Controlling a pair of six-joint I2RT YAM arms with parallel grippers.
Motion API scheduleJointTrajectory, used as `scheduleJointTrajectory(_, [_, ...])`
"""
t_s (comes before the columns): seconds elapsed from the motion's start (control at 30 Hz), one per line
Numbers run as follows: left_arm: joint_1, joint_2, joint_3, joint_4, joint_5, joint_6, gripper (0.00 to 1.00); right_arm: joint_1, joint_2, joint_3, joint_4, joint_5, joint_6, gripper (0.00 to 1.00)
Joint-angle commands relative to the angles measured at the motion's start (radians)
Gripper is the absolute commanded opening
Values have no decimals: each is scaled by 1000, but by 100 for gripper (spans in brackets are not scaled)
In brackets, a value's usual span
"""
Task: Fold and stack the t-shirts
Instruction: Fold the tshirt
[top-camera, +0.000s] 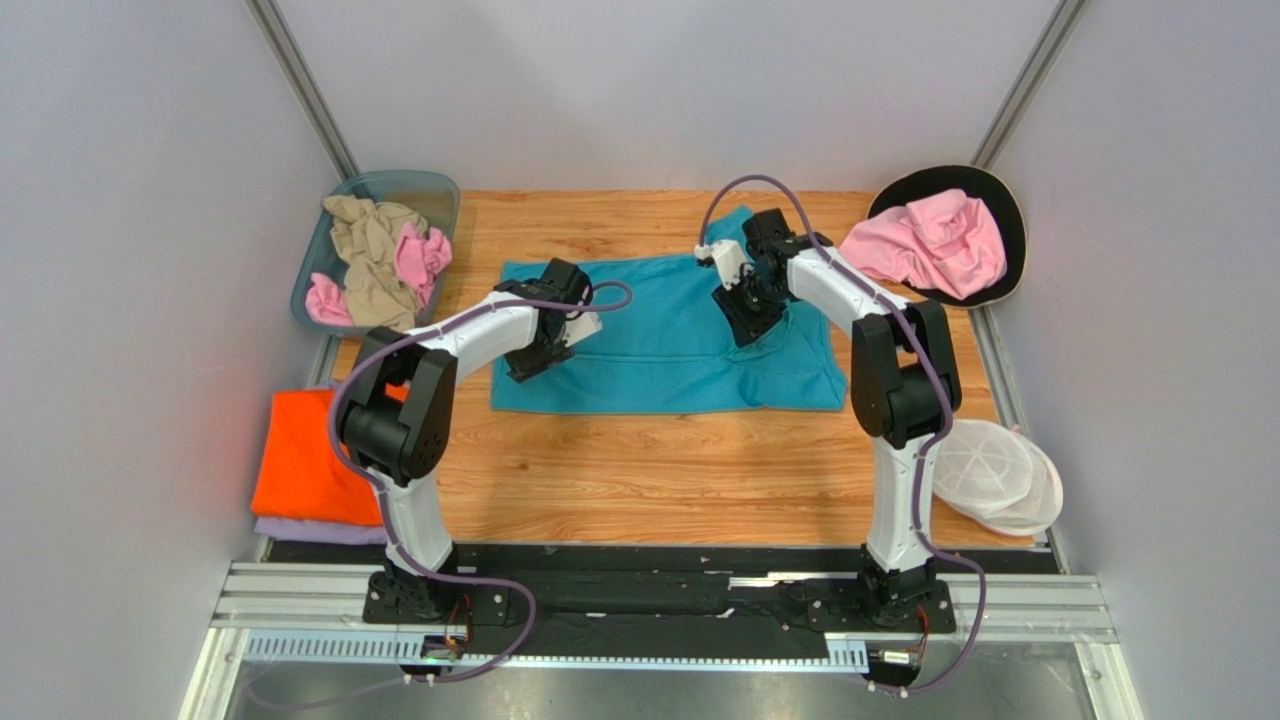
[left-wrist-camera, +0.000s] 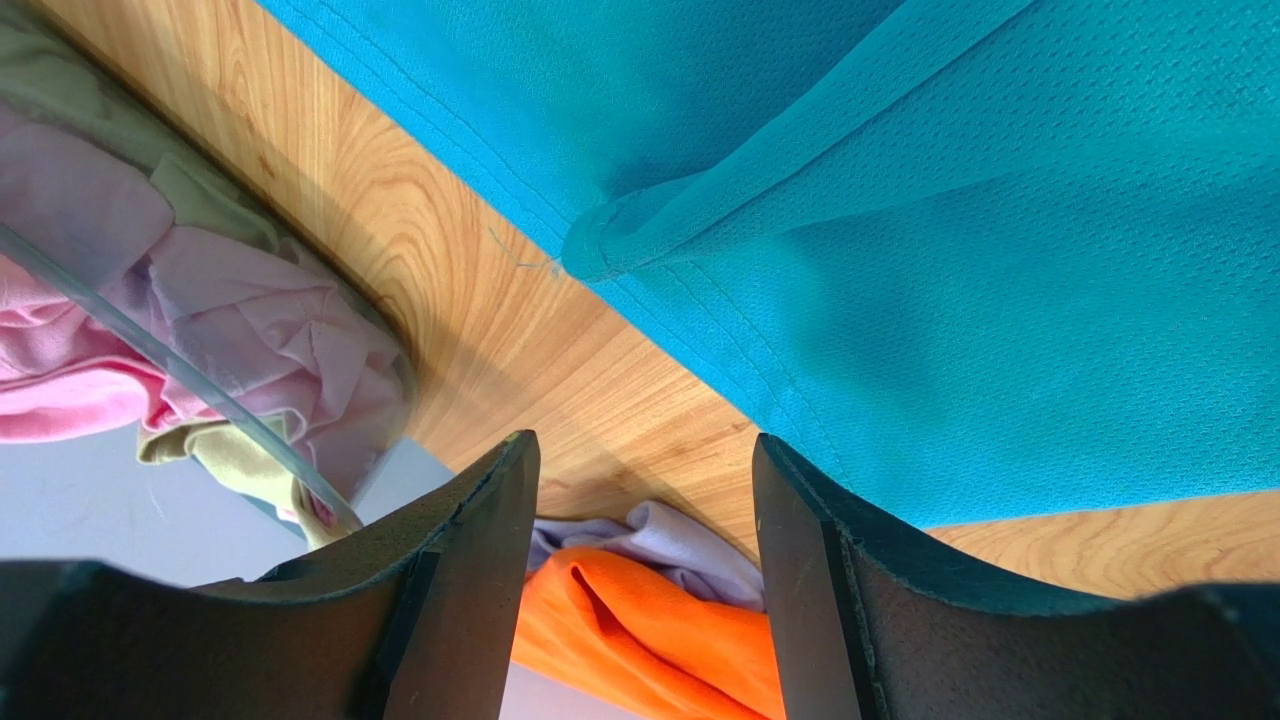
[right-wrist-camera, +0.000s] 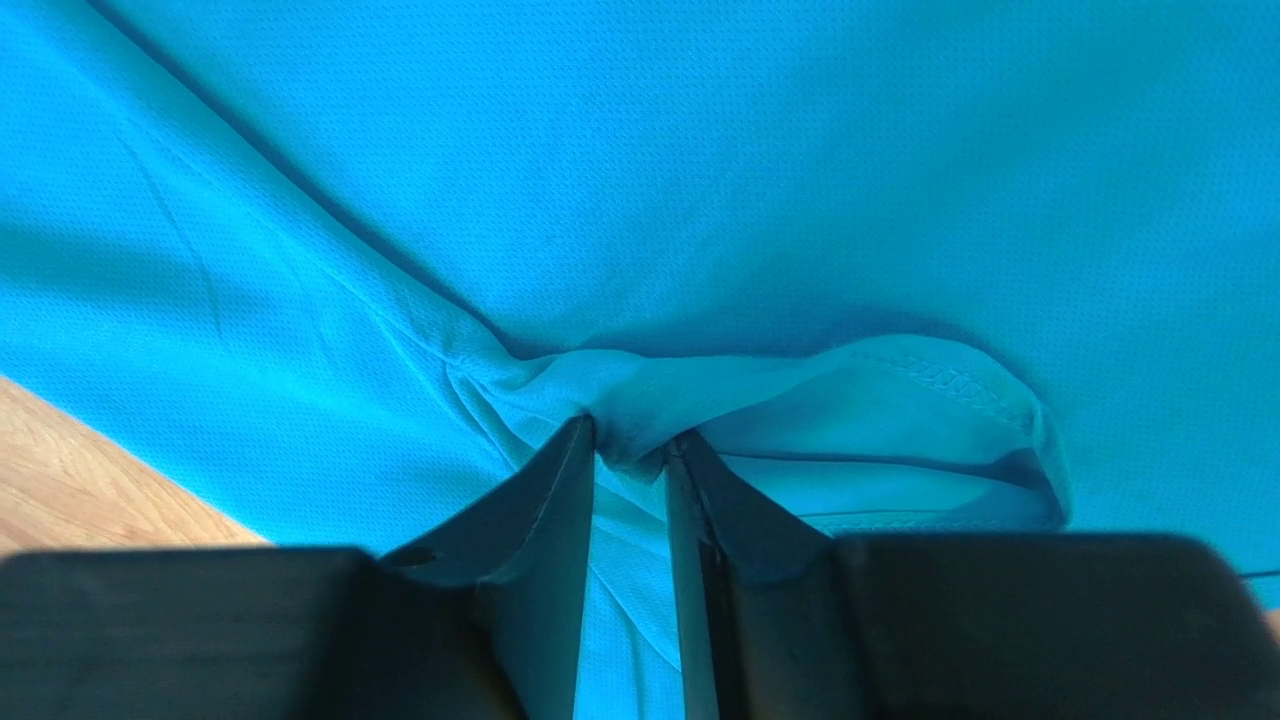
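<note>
A teal t-shirt (top-camera: 669, 345) lies spread on the wooden table (top-camera: 661, 480). My left gripper (top-camera: 559, 333) hovers over its left edge, open and empty; in the left wrist view its fingers (left-wrist-camera: 481, 555) frame bare wood, with the teal t-shirt's hem (left-wrist-camera: 962, 270) to the right. My right gripper (top-camera: 747, 308) is on the shirt's upper right part, shut on a bunched fold of the teal t-shirt (right-wrist-camera: 631, 398) near the collar. A folded orange t-shirt (top-camera: 308, 458) lies on a folded lavender one (top-camera: 316, 530) at the left edge.
A clear bin (top-camera: 376, 248) at the back left holds tan and pink garments. A pink garment (top-camera: 932, 240) lies in a black round basket at the back right. A white mesh item (top-camera: 995, 476) sits at the right front edge.
</note>
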Motion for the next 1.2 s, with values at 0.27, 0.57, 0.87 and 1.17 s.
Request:
scheduleJointTrajectory(0.27, [3, -5, -8, 22, -13, 1, 63, 6, -8, 72, 8, 9, 4, 0])
scheduleJointTrajectory(0.57, [3, -3, -8, 23, -21, -1, 63, 11, 23, 235, -73, 53, 1, 0])
scheduleJointTrajectory(0.87, [3, -14, -13, 26, -27, 5, 63, 19, 60, 272, -97, 86, -2, 13])
scheduleJointTrajectory(1.17, [3, -19, -24, 23, -28, 1, 63, 33, -2, 174, -77, 155, -11, 69])
